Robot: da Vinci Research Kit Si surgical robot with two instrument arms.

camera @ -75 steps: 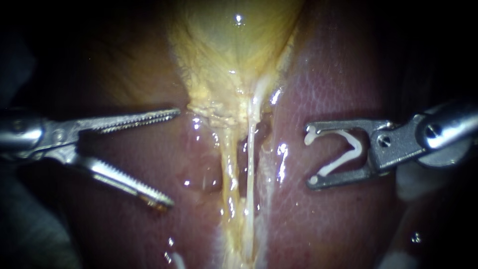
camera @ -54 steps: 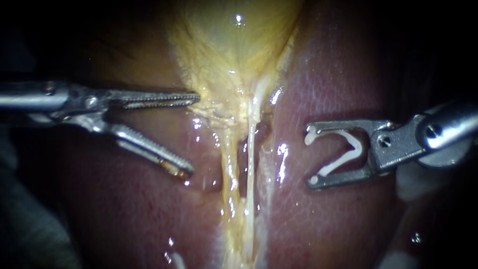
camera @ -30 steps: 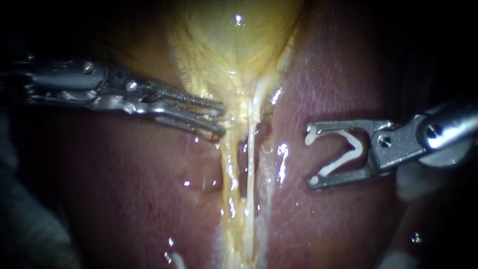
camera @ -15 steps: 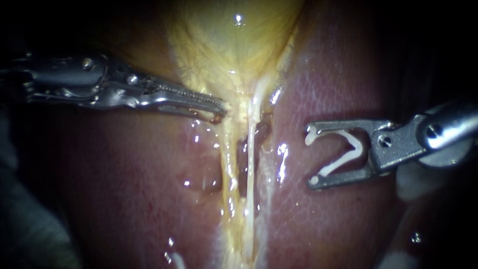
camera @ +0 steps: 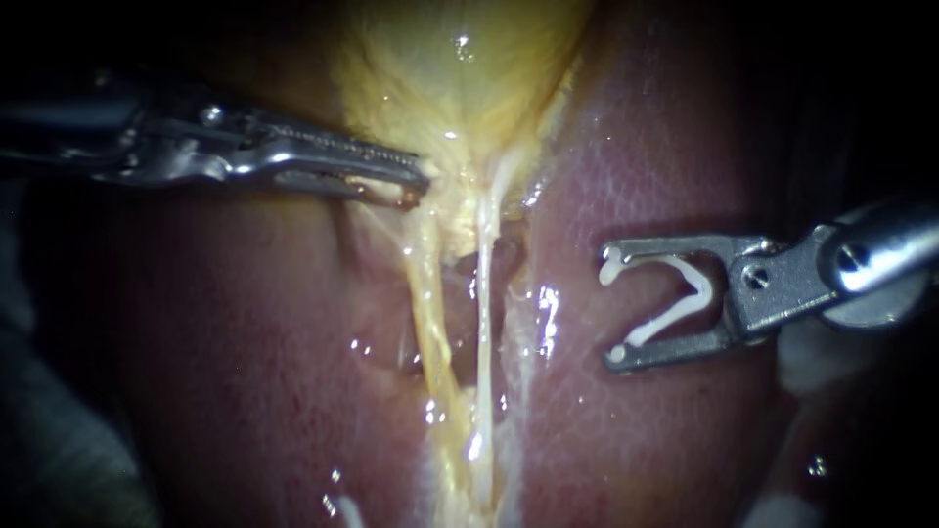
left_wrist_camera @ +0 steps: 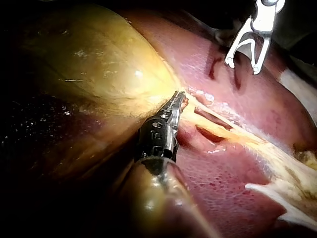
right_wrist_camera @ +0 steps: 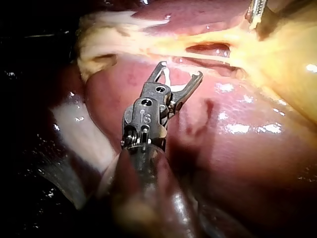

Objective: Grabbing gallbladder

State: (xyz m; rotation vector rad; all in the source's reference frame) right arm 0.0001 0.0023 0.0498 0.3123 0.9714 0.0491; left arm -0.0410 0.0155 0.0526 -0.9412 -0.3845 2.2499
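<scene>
Endoscope view: grips gallbladder (camera: 460, 78) at its narrow end with left instrument (camera: 411, 186), jaws clenched on the yellow tissue.

Takes the organ crosswise, with its long axis about square to the left shaft, wide body to one side of the jaws, taper pointing the other way into two pale tubes (camera: 430, 332). Holds right instrument (camera: 613, 313) well apart over the liver (camera: 646, 166), beyond the tubes, jaws seated around a white clip (camera: 685, 298). Leaves any pull, by judgement, to the nearer left instrument, along that axis and away from the tubes.
</scene>
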